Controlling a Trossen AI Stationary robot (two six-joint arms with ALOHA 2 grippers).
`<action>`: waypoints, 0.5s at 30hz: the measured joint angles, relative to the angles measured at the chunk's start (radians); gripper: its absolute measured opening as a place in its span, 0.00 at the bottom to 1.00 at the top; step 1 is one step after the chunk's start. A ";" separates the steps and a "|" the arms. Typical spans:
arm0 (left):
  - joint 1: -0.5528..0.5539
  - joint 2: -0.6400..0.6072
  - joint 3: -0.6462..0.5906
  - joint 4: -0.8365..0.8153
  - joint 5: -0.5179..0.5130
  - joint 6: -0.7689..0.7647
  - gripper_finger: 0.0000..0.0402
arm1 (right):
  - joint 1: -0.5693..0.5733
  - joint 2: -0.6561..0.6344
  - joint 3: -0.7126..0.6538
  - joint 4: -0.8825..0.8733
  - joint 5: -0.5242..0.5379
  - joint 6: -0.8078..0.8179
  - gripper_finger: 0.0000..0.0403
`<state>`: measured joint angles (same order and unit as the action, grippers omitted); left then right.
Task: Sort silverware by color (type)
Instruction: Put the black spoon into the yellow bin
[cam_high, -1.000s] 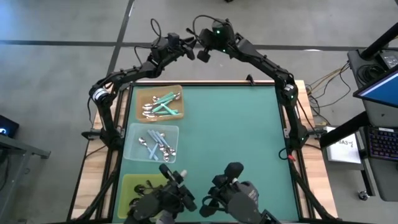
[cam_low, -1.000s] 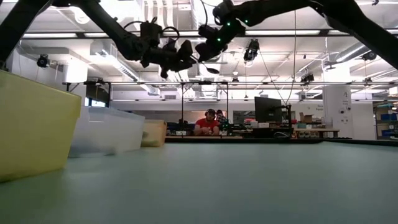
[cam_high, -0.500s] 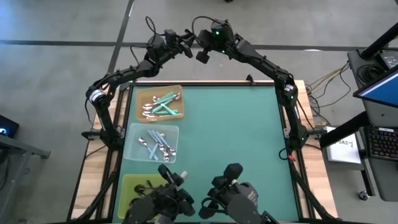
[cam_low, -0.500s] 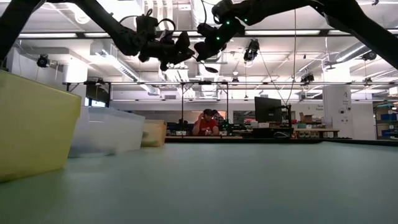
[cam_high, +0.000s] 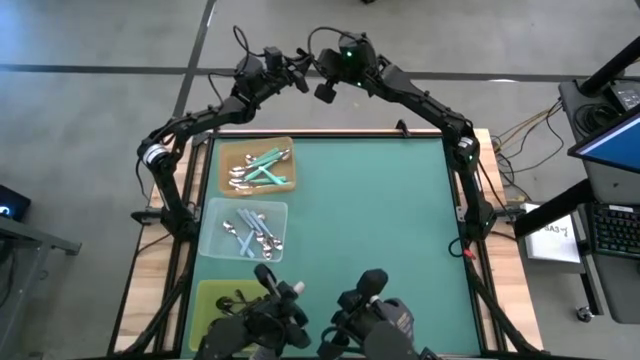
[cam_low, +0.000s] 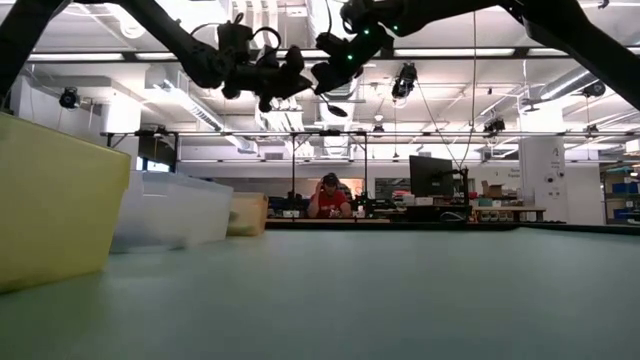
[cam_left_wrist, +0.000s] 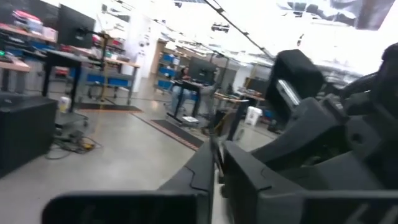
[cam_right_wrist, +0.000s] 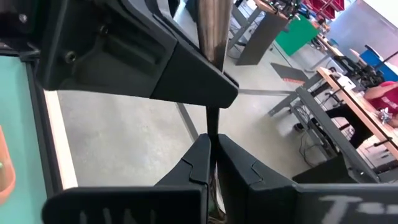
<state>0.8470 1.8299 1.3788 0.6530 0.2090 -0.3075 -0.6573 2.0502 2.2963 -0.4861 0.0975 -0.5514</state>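
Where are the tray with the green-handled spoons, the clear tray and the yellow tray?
Tan tray (cam_high: 226, 150): high view, bare floor near its left wall.
Clear tray (cam_high: 215, 215): high view, bare floor at its left.
Yellow tray (cam_low: 50, 205): low view, its side wall.

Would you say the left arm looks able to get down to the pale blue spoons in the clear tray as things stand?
Probably yes. The left hand is raised beyond the table's far edge beside the right hand, but nothing lies between it and the pale blue spoons in the open-topped clear tray.

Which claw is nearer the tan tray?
Left. The left claw is beyond the far edge, above the tan tray. The right claw is beside it, farther right.
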 joint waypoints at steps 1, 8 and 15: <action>0.002 0.000 0.000 0.000 0.016 -0.013 0.02 | 0.002 0.000 0.000 -0.003 0.001 0.000 0.02; 0.009 0.000 0.000 -0.007 0.096 -0.077 0.00 | 0.005 -0.006 0.000 -0.035 0.000 0.027 0.05; -0.006 -0.014 -0.001 -0.098 0.108 -0.098 0.00 | 0.005 -0.052 0.000 -0.185 0.007 0.041 0.18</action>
<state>0.8411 1.8159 1.3777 0.5549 0.3174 -0.4058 -0.6525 1.9978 2.2963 -0.6714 0.1047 -0.5103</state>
